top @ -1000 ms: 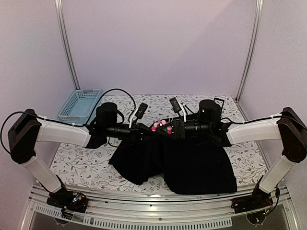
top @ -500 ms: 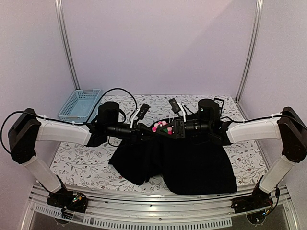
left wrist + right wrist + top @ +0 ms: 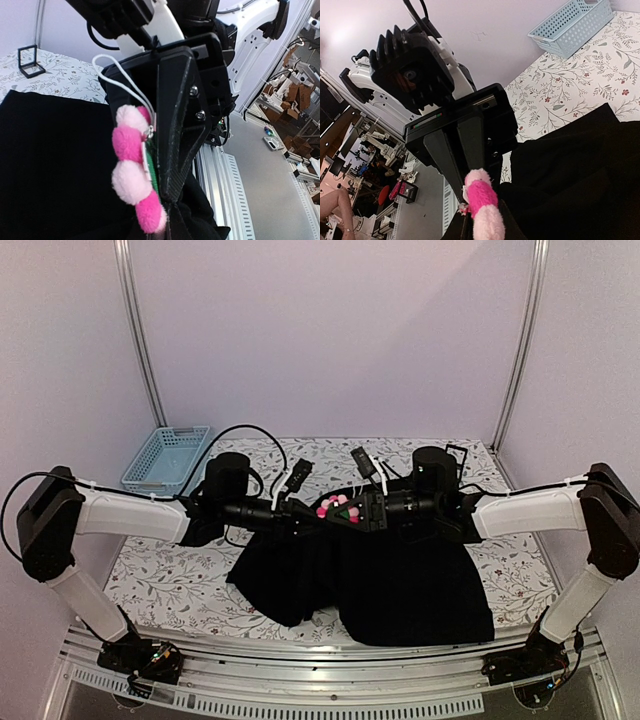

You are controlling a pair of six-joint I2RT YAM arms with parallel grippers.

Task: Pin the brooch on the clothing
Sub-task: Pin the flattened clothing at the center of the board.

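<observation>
The black clothing point(image 3: 400, 585) lies on the table, its upper edge lifted between the two arms. My left gripper point(image 3: 300, 508) is shut on a raised fold of that clothing point(image 3: 210, 215), pinched at the bottom of the left wrist view. Tip to tip with it, my right gripper point(image 3: 354, 510) is shut on the brooch point(image 3: 334, 506). The brooch's pink petals point(image 3: 131, 170) show edge-on against a right finger point(image 3: 175, 125). In the right wrist view the brooch point(image 3: 482, 207) sits between my own fingers, directly under the left gripper's shut fingers point(image 3: 455, 150).
A light-blue basket point(image 3: 167, 458) stands at the table's back left corner. A small black stand point(image 3: 30, 60) sits on the floral tablecloth point(image 3: 180, 570) beyond the shirt. Metal frame posts point(image 3: 140, 340) and walls enclose the table on three sides.
The right jaws have narrowed around the brooch. Both arms have stayed nearly still above the shirt; the left grip on the fabric is unchanged.
</observation>
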